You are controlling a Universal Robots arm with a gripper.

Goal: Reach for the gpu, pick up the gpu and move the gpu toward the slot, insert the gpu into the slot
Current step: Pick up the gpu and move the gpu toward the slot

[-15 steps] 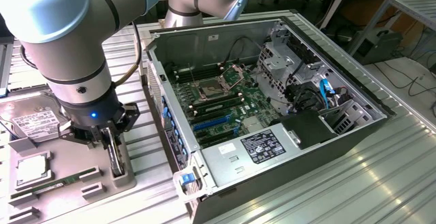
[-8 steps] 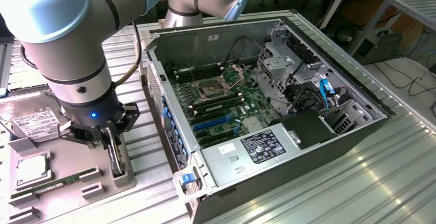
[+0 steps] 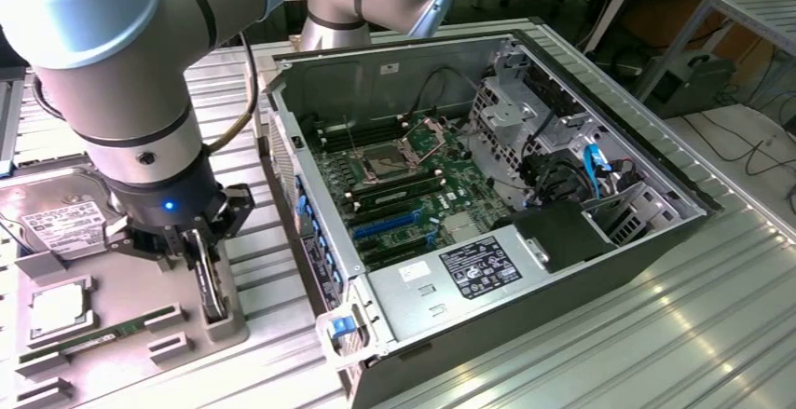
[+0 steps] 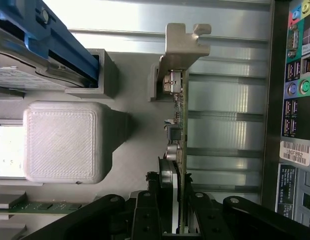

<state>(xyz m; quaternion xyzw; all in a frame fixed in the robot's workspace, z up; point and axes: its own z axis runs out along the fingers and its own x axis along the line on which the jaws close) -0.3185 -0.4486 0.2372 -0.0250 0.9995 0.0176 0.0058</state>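
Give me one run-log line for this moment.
stage: grasp | claw: shut on gpu | gpu: upright in grey holder, outside case | slot: no card in it

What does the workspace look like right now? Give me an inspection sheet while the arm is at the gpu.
Surface: ribbed metal table; grey fixture tray at the exterior view's left, open computer case in the middle.
Job's things: gpu stands on edge in its tray holder; blue slot on the motherboard has no card in it.
Clutter: hard drive, processor chip and green memory stick in the tray.
Grippers: gripper is down at the gpu, at the end away from its bracket.
Cables: blue cable and black cables inside the case.
Surroundings: floor cables at the exterior view's right.
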